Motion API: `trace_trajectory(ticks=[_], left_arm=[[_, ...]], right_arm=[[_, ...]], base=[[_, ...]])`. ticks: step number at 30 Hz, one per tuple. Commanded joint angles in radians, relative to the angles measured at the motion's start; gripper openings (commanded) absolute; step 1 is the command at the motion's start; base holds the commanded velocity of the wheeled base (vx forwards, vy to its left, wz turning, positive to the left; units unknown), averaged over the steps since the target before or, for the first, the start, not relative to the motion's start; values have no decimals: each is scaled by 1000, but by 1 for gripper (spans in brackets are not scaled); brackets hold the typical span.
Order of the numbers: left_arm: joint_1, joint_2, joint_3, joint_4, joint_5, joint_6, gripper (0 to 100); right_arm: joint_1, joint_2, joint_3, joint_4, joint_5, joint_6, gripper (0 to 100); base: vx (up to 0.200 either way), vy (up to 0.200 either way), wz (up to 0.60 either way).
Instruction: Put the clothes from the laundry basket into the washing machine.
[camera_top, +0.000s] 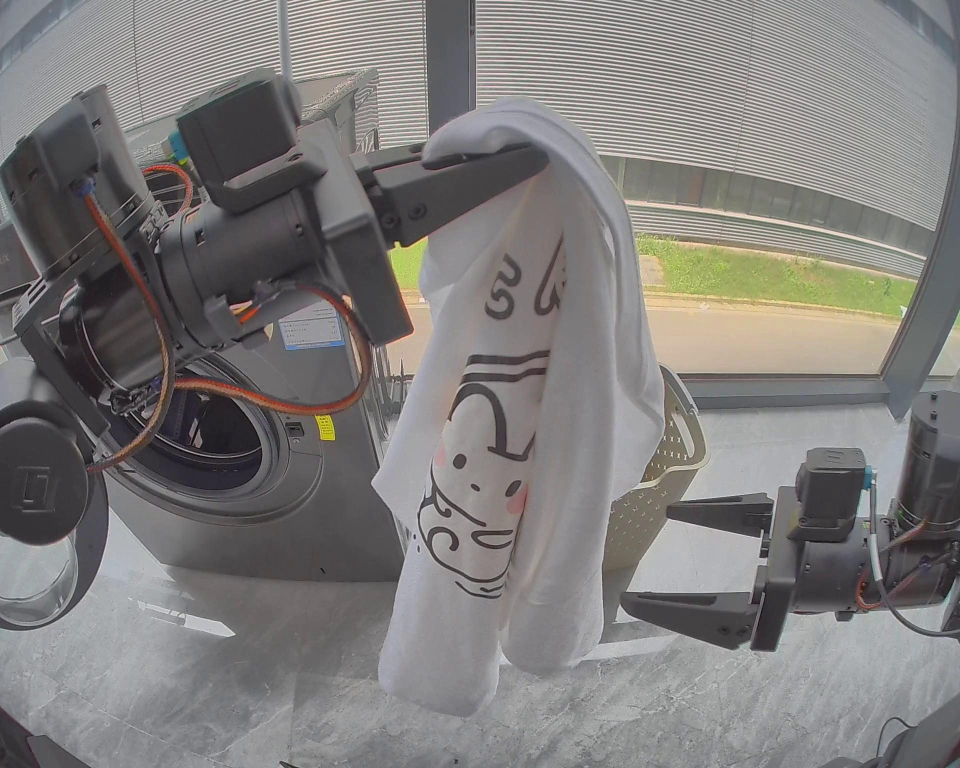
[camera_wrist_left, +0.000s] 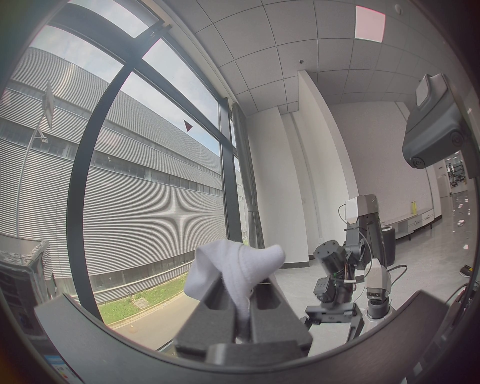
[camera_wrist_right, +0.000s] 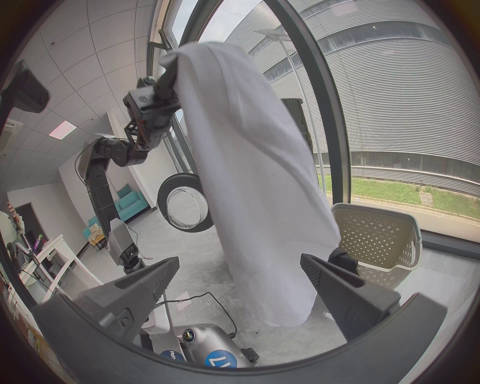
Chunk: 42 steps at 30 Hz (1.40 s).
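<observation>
My left gripper is raised high and shut on a white T-shirt with a black cartoon print, which hangs down in front of the beige laundry basket. In the left wrist view the cloth bunches between the closed fingers. The grey washing machine stands to the left with its round door swung open. My right gripper hovers low on the right, open and holding nothing. The right wrist view shows the hanging shirt and the basket with something dark inside.
A tall window with a dark frame runs behind the machine and basket. Pale tiled floor spreads in front. The right wrist view shows a cable on the floor and a white table far off.
</observation>
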Motion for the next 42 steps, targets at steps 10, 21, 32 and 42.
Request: trace_trajectory(ticks=[10, 21, 32, 42], left_arm=[[-15, 57, -64, 5, 9, -1, 0], [-18, 90, -96, 5, 11, 0, 0], [-22, 94, -104, 8, 11, -1, 0], [-22, 103, -105, 6, 11, -1, 0]], right_arm=[[-15, 298, -179, -37, 3, -10, 100], [-8, 442, -282, -80, 0, -4, 100], [53, 605, -449, -111, -32, 41, 100], [64, 740, -550, -146, -111, 114, 100]], base=[[0, 0, 0], [0, 0, 0], [0, 0, 0], [0, 0, 0]])
